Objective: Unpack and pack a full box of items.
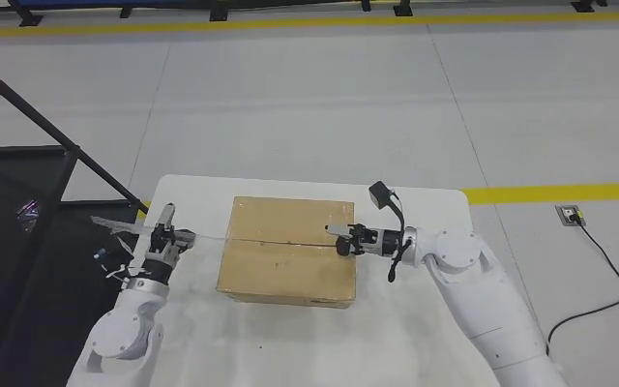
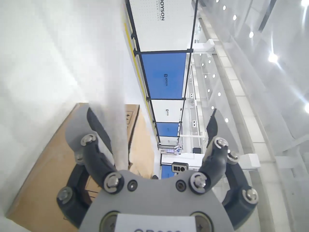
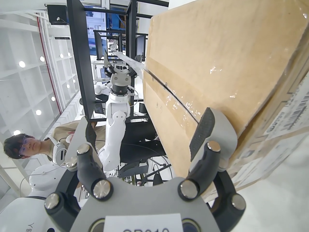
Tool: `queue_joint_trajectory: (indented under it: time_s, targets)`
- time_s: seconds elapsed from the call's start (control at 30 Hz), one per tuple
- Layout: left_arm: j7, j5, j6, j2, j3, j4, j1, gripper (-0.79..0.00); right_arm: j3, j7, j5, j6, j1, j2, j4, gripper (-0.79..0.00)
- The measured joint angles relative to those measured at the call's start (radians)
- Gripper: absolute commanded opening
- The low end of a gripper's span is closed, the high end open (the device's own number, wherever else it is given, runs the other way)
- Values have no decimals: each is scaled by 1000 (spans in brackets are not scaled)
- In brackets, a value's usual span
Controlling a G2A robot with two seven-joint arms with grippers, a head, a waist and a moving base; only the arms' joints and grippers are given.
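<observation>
A closed cardboard box (image 1: 285,252) stands in the middle of the white table (image 1: 416,319), its two top flaps meeting at a seam (image 3: 169,90). A clear tape strip (image 1: 205,236) is peeled off the seam and stretches from the box's left edge to my left gripper (image 1: 164,232). In the left wrist view that gripper (image 2: 151,114) is open, and the tape strip (image 2: 115,97) lies against one finger (image 2: 96,124). My right gripper (image 1: 340,238) is open at the box's right edge. One finger (image 3: 205,131) rests at the seam end on top of the box (image 3: 217,49), the other is in the air.
A black metal frame (image 1: 44,184) and dark cloth stand off the table's left side. A yellow line (image 1: 542,193) crosses the floor to the right, and a cable (image 1: 590,261) lies on the floor there. White table surface lies in front of the box.
</observation>
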State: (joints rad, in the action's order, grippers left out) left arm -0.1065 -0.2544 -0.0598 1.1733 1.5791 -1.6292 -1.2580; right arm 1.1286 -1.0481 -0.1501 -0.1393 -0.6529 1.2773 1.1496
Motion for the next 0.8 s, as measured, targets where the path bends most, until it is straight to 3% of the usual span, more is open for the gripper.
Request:
queue_joint_trajectory:
  time_s: [0.3,0.8]
  targets:
    - [-9,112,54,-1,-16,-93,6,0,4,-5,-24,-23,7,-4,-42,0]
    - [-36,256,46,3,-72,-219,-12,0,7,-14,-55,-53,18,-9,-81,0]
